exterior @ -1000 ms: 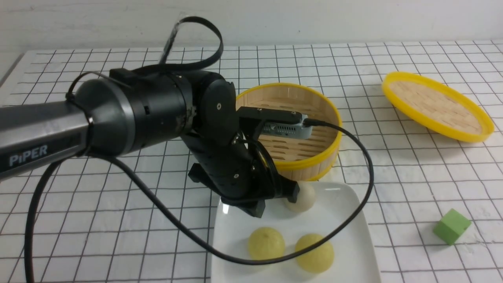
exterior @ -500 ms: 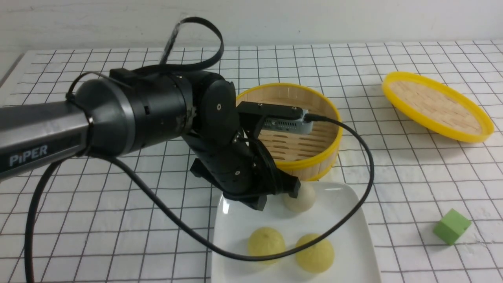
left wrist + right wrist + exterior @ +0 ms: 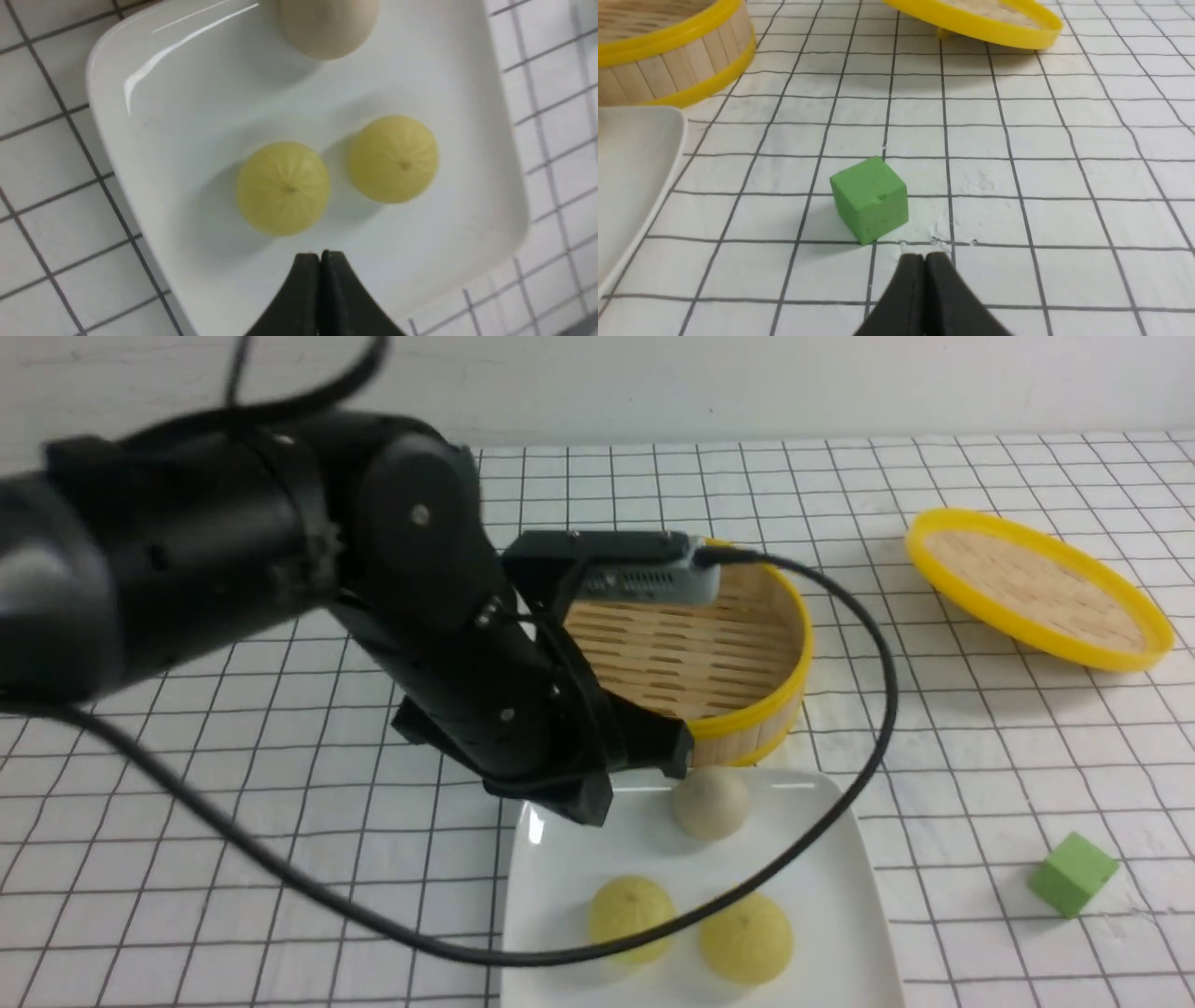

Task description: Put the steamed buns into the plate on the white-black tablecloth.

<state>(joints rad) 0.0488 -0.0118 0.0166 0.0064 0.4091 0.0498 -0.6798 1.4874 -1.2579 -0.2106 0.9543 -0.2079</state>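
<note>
Three steamed buns lie on the white square plate: an off-white one at its far side and two pale yellow ones nearer. The left wrist view shows the same plate, the off-white bun and the yellow buns. My left gripper is shut and empty, raised over the plate's far-left corner; its jaws are pressed together. My right gripper is shut and empty, low over the grid tablecloth, out of the front view.
The empty bamboo steamer stands just behind the plate. Its yellow-rimmed lid lies at the back right. A green cube sits right of the plate, just ahead of my right gripper. The left arm's cable hangs across the plate.
My left arm has lifted and drawn back to the left, away from the off-white bun, which stays on the plate. The buns have not moved.
</note>
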